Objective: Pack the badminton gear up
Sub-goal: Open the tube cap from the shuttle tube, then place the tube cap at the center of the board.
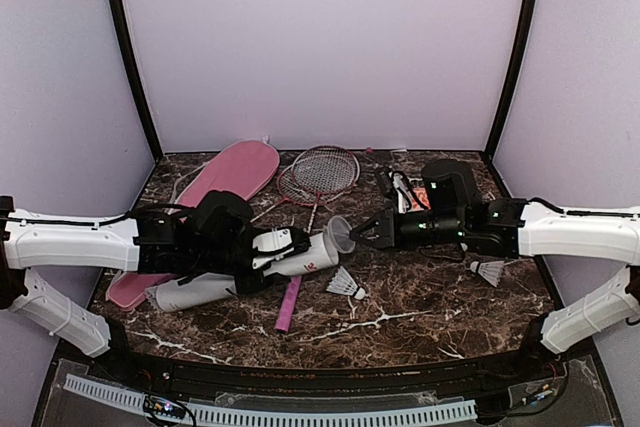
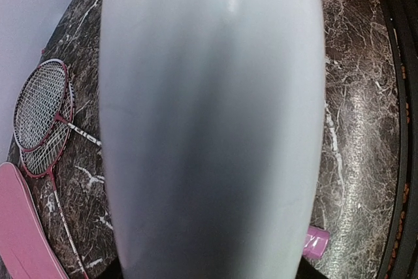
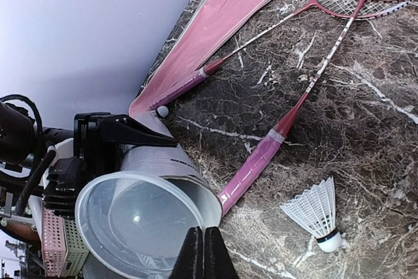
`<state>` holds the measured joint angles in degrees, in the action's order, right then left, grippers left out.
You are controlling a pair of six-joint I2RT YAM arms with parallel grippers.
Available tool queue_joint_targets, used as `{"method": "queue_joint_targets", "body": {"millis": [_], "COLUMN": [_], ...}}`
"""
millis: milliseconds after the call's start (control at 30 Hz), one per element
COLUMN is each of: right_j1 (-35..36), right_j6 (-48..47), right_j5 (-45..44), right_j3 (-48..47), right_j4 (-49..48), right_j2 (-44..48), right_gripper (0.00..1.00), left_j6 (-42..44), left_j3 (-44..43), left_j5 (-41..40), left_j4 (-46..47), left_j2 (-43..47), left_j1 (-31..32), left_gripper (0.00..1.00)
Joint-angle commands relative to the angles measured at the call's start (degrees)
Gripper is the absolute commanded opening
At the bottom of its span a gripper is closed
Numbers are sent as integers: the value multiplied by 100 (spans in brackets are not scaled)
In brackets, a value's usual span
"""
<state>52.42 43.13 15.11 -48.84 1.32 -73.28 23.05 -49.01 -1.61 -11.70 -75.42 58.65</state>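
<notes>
The white tube lies slanted just above the table, and my left gripper is shut around its upper half. In the left wrist view the tube fills the frame and hides the fingers. A clear cap sits at the tube's right end; my right gripper is shut on its rim. Two red-framed rackets lie crossed behind, one pink handle running under the tube. One shuttlecock lies near the tube's end, another by the right arm. The pink bag lies at the back left.
Some small things lie at the back right, just behind my right arm. Purple walls close the table on three sides. A black rail runs along the near edge.
</notes>
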Motion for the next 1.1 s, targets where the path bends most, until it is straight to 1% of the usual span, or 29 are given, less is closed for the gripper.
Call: {"method": "queue_joint_targets", "body": {"millis": [0, 167, 333, 467, 600, 667, 933, 1067], "right_j1": [-13, -28, -118, -227, -246, -242, -184, -93], "right_j6": [-60, -30, 72, 255, 500, 592, 1123, 1456], "right_j5": [-115, -391, -877, -1426, -2101, -2313, -2481, -2939], "right_j3": [47, 50, 58, 142, 280, 372, 1040, 1103], "right_j4": [-109, 35, 515, 1221, 2232, 2586, 2842, 3183], "right_j2": [143, 240, 371, 537, 627, 634, 678, 534], "right_gripper": [0, 0, 0, 0, 0, 0, 0, 0], "left_j6": [-125, -141, -189, -234, -261, -270, -265, -257], "left_j3": [50, 59, 102, 125, 107, 101, 81, 76], "left_j5": [21, 12, 99, 225, 312, 354, 329, 312], "left_j4": [-117, -82, 17, 93, 95, 90, 42, 33], "left_j2": [47, 77, 203, 308, 359, 369, 353, 344], "left_j1": [-12, -12, -12, -12, -12, -12, 63, 98], "left_gripper": [56, 56, 56, 56, 56, 56, 56, 56]}}
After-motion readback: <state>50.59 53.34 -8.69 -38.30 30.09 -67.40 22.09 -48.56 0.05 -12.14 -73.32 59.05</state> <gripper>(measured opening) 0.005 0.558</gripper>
